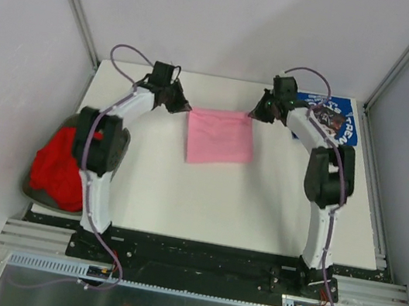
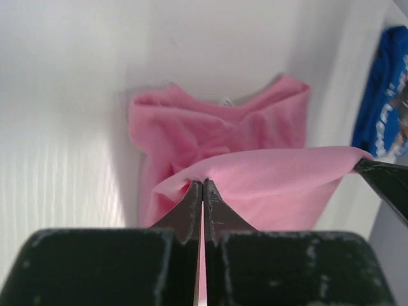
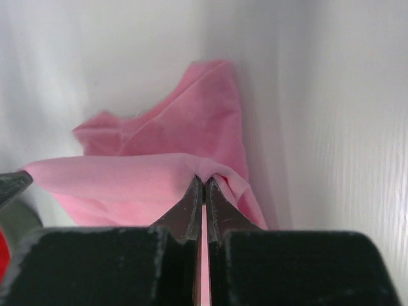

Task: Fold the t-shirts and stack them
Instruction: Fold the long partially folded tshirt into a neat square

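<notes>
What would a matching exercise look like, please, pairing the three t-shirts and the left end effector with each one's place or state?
Things:
1. pink t-shirt
2. blue t-shirt
3. red t-shirt
4. left end effector

Places or states:
A. heaped on the grey bin, left of the table
B. shut on a pink corner
C. far right corner of the table
D. mid-table, far edge lifted

Pairs: 1-D, 2-C, 3-A, 4-B.

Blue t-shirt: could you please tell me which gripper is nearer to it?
Right. The right gripper sits just left of the blue t-shirt; the left gripper is beyond the pink t-shirt, farther left.
</notes>
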Tool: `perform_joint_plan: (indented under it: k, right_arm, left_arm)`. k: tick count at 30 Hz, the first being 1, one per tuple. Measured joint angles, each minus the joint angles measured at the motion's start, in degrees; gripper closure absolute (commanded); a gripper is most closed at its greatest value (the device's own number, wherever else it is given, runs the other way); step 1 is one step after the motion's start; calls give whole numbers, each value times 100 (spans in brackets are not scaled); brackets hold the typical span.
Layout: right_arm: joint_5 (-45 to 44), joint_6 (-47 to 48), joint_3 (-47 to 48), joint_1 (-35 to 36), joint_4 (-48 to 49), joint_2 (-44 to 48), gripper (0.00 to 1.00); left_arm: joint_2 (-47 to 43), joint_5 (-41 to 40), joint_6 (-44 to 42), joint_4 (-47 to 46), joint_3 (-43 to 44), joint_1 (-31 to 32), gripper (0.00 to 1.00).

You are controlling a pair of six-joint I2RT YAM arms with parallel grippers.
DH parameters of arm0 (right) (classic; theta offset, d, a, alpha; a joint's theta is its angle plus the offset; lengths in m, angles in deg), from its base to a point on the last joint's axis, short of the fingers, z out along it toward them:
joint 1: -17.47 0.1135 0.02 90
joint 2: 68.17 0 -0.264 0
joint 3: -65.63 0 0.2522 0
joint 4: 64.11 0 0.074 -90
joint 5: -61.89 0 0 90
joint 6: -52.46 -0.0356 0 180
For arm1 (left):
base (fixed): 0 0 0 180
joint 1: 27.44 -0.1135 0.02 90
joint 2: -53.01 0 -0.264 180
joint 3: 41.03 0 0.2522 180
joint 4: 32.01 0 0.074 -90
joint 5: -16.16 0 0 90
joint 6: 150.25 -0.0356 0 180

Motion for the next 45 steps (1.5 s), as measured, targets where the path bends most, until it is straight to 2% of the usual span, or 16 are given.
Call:
perform_joint_plan:
  k: [6, 11, 13, 18, 21, 26, 33, 45]
  right_arm:
    - [236, 39, 1871, -227, -101, -1963, 82]
    - [271, 44, 2173, -282, -258, -2323, 82]
    - [271, 44, 2247, -282, -260, -2323, 77]
    - [221, 35, 2277, -264, -219, -2284, 46]
    - [103, 70, 2179, -225, -221, -2190, 38]
    - [-155, 195, 1753, -103, -201, -1786, 38]
    - [-483, 472, 1156, 236, -66, -1086, 44]
    - [-518, 925, 1067, 911, -219, -1381, 47]
  left_arm:
    - [1790, 168, -103, -133, 1257, -201, 100]
    - [1998, 286, -105, -168, 1331, -264, 100]
    - [1963, 313, -125, -212, 1349, -271, 100]
    - [1834, 313, -138, -221, 1349, -299, 100]
    - [1805, 310, -138, -264, 1342, -341, 100]
    - [1788, 284, -138, -317, 1147, -450, 100]
    - [1738, 227, -138, -326, 984, -557, 100]
    - [1722, 350, -127, -356, 960, -562, 100]
